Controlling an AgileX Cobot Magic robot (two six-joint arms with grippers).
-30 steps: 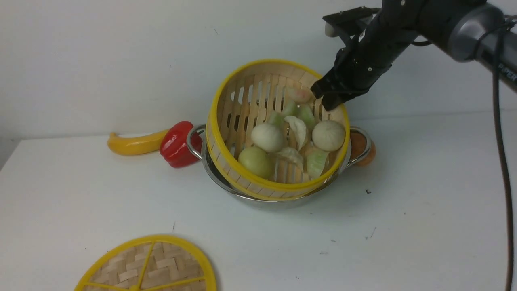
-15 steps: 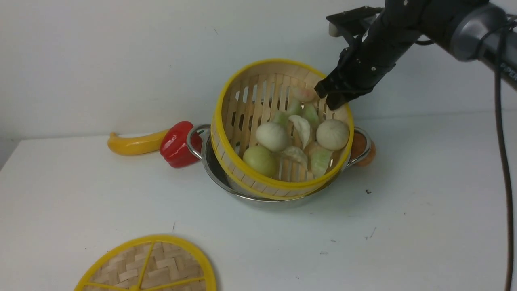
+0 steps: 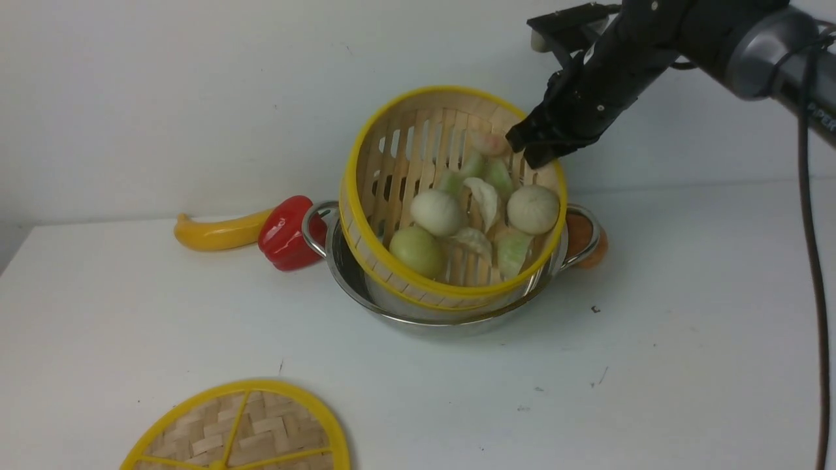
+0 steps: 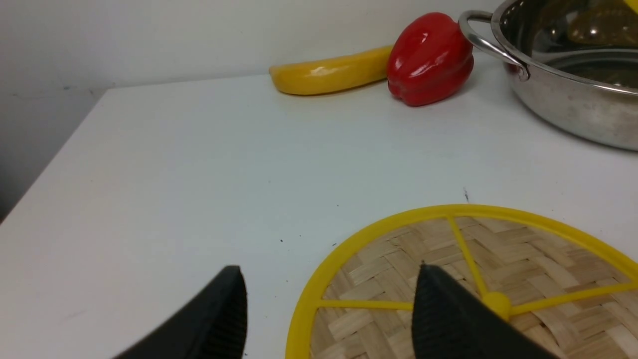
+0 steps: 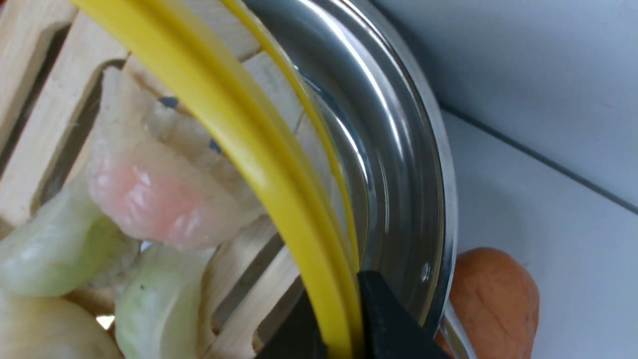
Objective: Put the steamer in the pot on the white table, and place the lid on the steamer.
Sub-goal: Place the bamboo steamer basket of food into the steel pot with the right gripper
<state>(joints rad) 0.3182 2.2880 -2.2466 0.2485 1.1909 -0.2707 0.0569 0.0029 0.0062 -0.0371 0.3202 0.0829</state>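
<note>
Right claw [image 3: 532, 153] grips the far rim of the steamer [image 3: 345, 196] — the basket tilts over the pot [image 3: 418, 321].
The right claw's jaws are closed tight on the yellow rim, one finger inside the wall and one outside. From there the steamer slopes down toward the robot, its low edge inside the pot and its gripped edge raised above the steel rim. Buns and dumplings [image 3: 437, 212] lie piled below the claw on the slatted floor. An orange-brown lump [image 3: 580, 236] sits below the claw, just behind the pot's handle. The left claw [image 4: 329, 271] stands wide open and holds nothing — the lid [image 4: 498, 249] lies flat on the tabletop [image 3: 653, 339] right under it. A red pepper [image 3: 287, 232] and a banana [image 3: 215, 233] lie well ahead of the left claw.
</note>
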